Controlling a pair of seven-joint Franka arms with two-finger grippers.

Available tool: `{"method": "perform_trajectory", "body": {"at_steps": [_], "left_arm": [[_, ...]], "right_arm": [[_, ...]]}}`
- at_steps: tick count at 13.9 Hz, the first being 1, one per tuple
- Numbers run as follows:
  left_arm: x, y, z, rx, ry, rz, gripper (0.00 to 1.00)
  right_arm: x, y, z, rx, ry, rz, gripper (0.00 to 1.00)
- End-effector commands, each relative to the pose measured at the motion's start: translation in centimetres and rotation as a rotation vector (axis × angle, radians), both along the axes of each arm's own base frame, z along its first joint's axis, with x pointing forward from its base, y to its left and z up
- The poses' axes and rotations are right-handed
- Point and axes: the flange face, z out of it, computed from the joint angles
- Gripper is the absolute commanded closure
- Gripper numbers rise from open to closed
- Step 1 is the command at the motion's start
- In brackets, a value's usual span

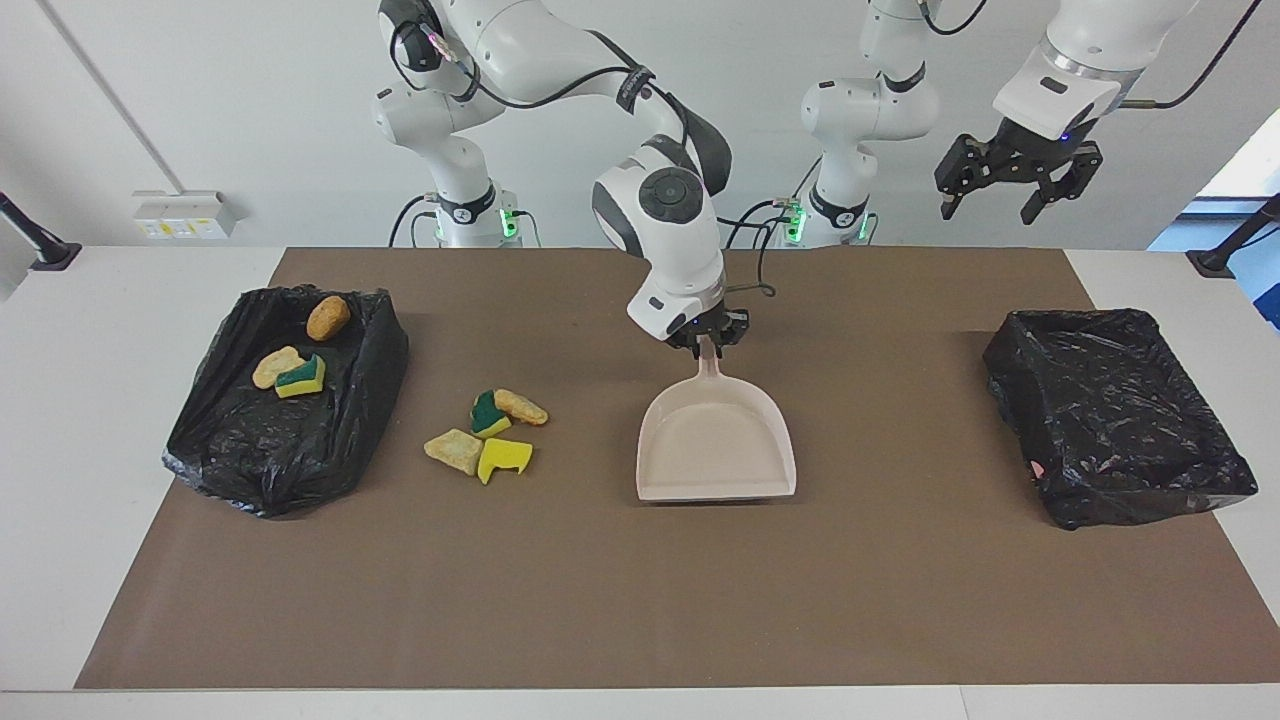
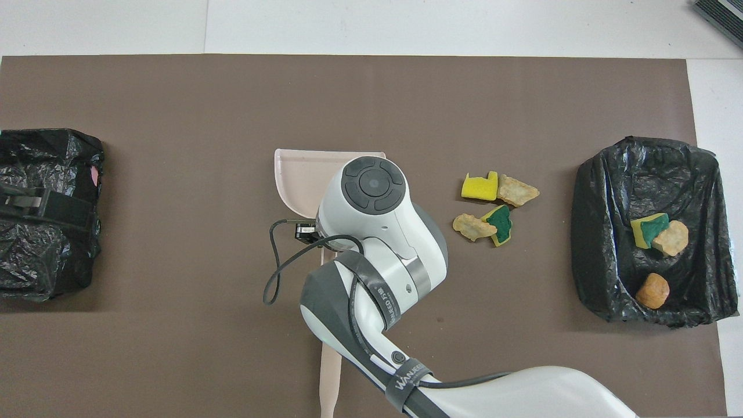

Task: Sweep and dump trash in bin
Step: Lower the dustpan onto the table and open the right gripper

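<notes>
My right gripper (image 1: 707, 341) is shut on the handle of the beige dustpan (image 1: 716, 450), which lies low over the middle of the mat, mouth pointing away from the robots. The pan (image 2: 300, 174) holds nothing. Several loose trash pieces (image 1: 487, 432) lie on the mat beside it, toward the right arm's end; they are yellow sponge scraps and tan lumps (image 2: 495, 204). The black-lined bin (image 1: 230, 440) at that end holds three more pieces (image 2: 656, 232). My left gripper (image 1: 1010, 190) waits open, high in the air over the left arm's end.
A second black-lined bin (image 1: 1115, 410) stands at the left arm's end of the mat. The brush handle (image 2: 331, 377) shows in the overhead view near the robots' edge, partly under my right arm. Brown mat (image 1: 640, 600) spreads wide, farther from the robots.
</notes>
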Motion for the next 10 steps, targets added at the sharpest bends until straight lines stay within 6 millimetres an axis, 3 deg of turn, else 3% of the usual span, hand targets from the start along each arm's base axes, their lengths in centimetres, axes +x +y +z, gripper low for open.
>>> {"method": "perform_trajectory", "body": {"at_steps": [1,2,3,4,5,6,7,9,10], "left_arm": [[-0.5,0.5,0.1,0.013,0.017,0.004,0.0],[-0.6,0.4,0.2,0.013,0.019,0.0,0.0],[-0.8,0.4,0.3,0.013,0.016,0.0,0.0],[-0.8,0.4,0.3,0.013,0.016,0.0,0.0],[-0.7,0.5,0.2,0.013,0.017,0.001,0.0],[-0.7,0.4,0.2,0.013,0.017,0.0,0.0],[-0.7,0.4,0.2,0.013,0.011,0.001,0.0],[-0.8,0.8,0.0,0.012,0.01,-0.003,0.0],[-0.7,1.1,-0.3,0.012,0.007,-0.001,0.0]], "right_arm": [[0.8,-0.2,-1.9,0.018,-0.013,-0.032,1.0],[1.0,-0.2,-2.4,0.023,-0.016,-0.038,0.98],[1.0,-0.1,-2.4,0.024,-0.017,-0.039,0.82],[0.8,0.1,-2.5,0.021,-0.013,-0.033,0.55],[0.2,0.6,-2.4,0.008,-0.013,-0.01,0.08],[-0.4,0.9,-2.6,-0.025,-0.016,0.021,0.0],[-0.8,0.7,-2.2,-0.052,0.002,0.035,0.0],[-1.5,-1.4,0.6,-0.091,0.076,0.048,0.0],[-1.5,-3.3,1.6,-0.123,0.125,0.047,0.0]]}}
